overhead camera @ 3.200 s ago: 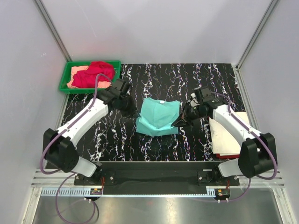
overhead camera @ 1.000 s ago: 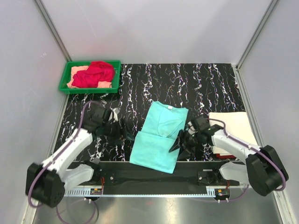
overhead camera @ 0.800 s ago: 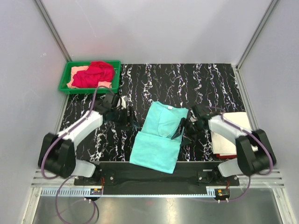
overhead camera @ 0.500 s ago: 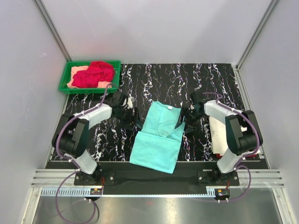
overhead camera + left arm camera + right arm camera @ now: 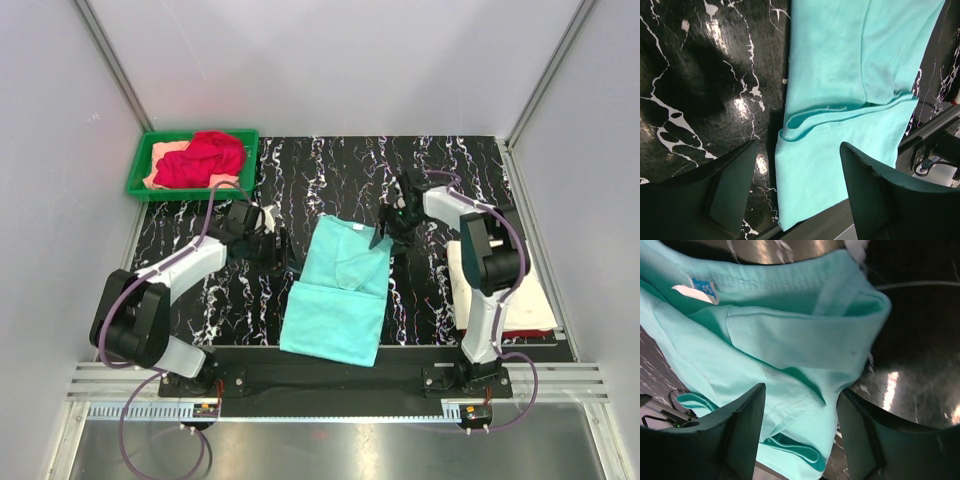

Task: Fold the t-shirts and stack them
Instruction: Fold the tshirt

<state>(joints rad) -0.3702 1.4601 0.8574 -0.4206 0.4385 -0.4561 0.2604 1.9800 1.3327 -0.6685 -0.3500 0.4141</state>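
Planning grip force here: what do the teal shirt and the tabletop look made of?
The mint-teal t-shirt looks like soft knit cloth, matte: fine weave, stitched collar seam, limp folds. The table looks like a hard, glossy black white-veined sheet, perhaps laminate: it shows glare.

Readable text: none in any view.
Only candidate is a small neck tag (image 5: 696, 288) sewn inside the collar of the teal shirt (image 5: 790, 347), seen in the right wrist view. It has a blue patch with faint pale marks and a white flap beside it, both too small and blurred to read. In the top view the collar points toward the table's (image 5: 450, 170) far edge, and the tag is only a small white speck there.
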